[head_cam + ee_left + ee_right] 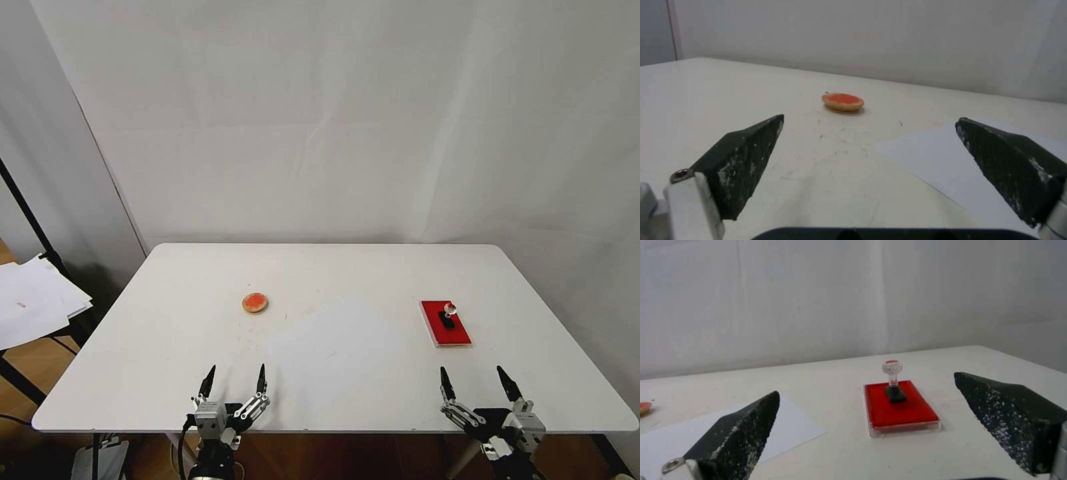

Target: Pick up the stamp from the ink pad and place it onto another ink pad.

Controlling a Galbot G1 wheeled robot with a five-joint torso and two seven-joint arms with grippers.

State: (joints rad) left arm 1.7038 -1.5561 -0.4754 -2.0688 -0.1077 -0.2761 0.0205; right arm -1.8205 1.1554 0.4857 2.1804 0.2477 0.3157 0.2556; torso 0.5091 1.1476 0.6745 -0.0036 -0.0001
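Observation:
The stamp stands upright on the red rectangular ink pad at the table's right; it has a black base and a clear round knob. The other ink pad, a small round orange disc with a tan rim, lies left of centre. My right gripper hangs open at the front edge, just short of the red pad. My left gripper is open at the front edge, in line with the round pad and well short of it.
A white sheet of paper lies flat on the white table between the two pads. A black stand with loose papers is off the table's left side. A white wall rises behind the far edge.

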